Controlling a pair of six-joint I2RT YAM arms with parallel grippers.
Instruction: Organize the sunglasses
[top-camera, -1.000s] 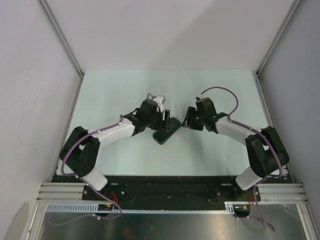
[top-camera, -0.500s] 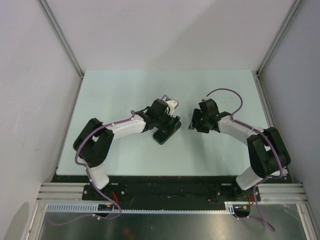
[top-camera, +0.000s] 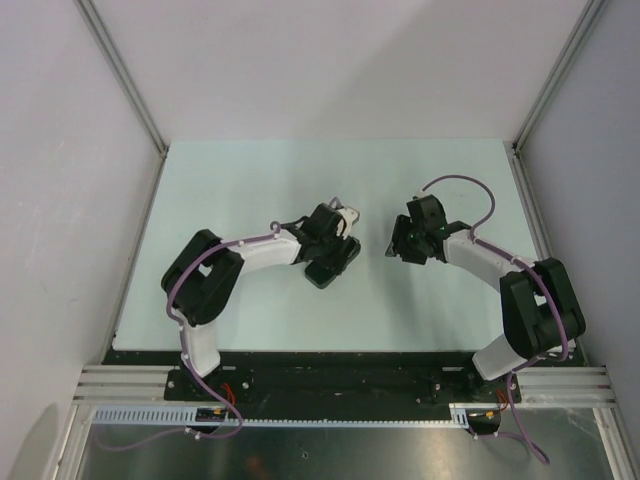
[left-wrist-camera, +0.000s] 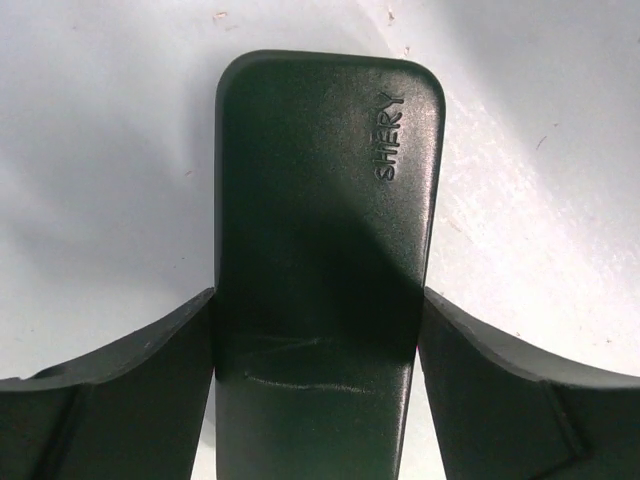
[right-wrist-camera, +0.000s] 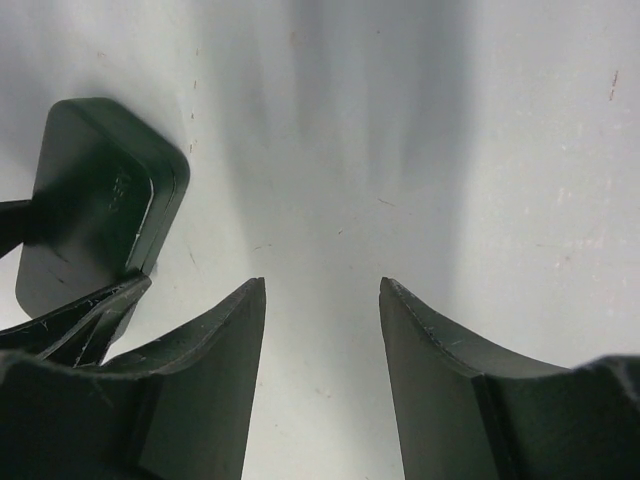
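The red sunglasses are not in view in any frame. A black oblong case (top-camera: 323, 272) lies closed at the middle of the table. My left gripper (top-camera: 337, 247) is over it. In the left wrist view the case (left-wrist-camera: 325, 180), embossed "SHERY", runs between my fingers, and both fingers (left-wrist-camera: 150, 370) touch its long sides, so the left gripper (left-wrist-camera: 318, 293) is shut on it. My right gripper (top-camera: 396, 246) is open and empty just right of the case, low over the table. In the right wrist view the right gripper (right-wrist-camera: 322, 285) holds only bare table, and one end of the case (right-wrist-camera: 95, 200) shows at the left.
The pale green table (top-camera: 230, 180) is boxed in by white walls at the back, left and right. Both arm bases stand at the near edge. No cloth shows.
My left arm has come down, so its gripper now sits over the case with fingers on its sides. My right gripper has drawn back a little to the right, away from the case.
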